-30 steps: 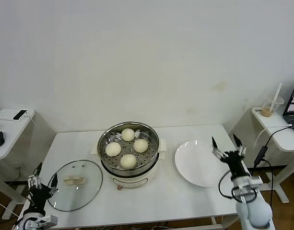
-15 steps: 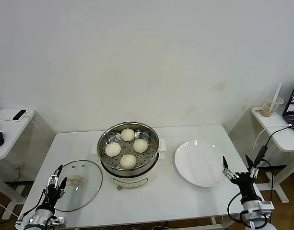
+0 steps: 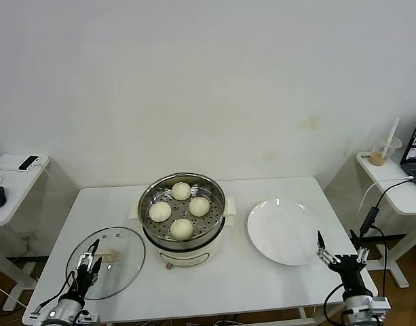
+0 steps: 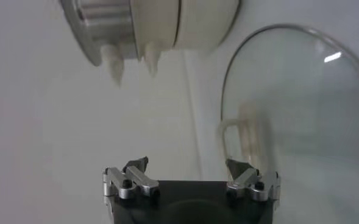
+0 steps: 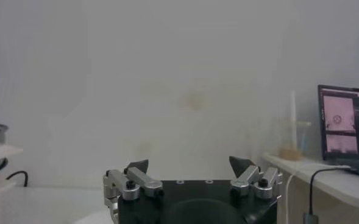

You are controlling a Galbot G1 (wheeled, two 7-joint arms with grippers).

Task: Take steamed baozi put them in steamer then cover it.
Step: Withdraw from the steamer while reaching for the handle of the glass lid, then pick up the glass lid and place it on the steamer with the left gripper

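The left gripper point(image 3: 89, 262) hovers with its jaws spread and empty over the near edge of the cover point(image 3: 106, 262), which lies flat on the desk point(image 3: 228, 278) just left of the steamer point(image 3: 183, 219). In the left wrist view the cover's cream bar handle point(image 4: 247, 134) sits just ahead of the gripper point(image 4: 188, 173) and off toward one fingertip rather than centred between the two. That offset is the main risk: if the jaws close from here, they may catch only one end of the bar or pinch the glass rim, and the smooth lid could tilt, slide across the desk or slip out on the lift.

The four steamed baozi point(image 3: 181, 208) already rest on the perforated tray inside the steamer, so only covering appears to remain. A lid carried off-balance could hit the steamer's rim, land askew, or press on a bun.

The right gripper point(image 3: 339, 254), also open and empty, waits at the near right corner of the desk, just right of the empty white plate point(image 3: 284, 231); it seems out of the lid's path.
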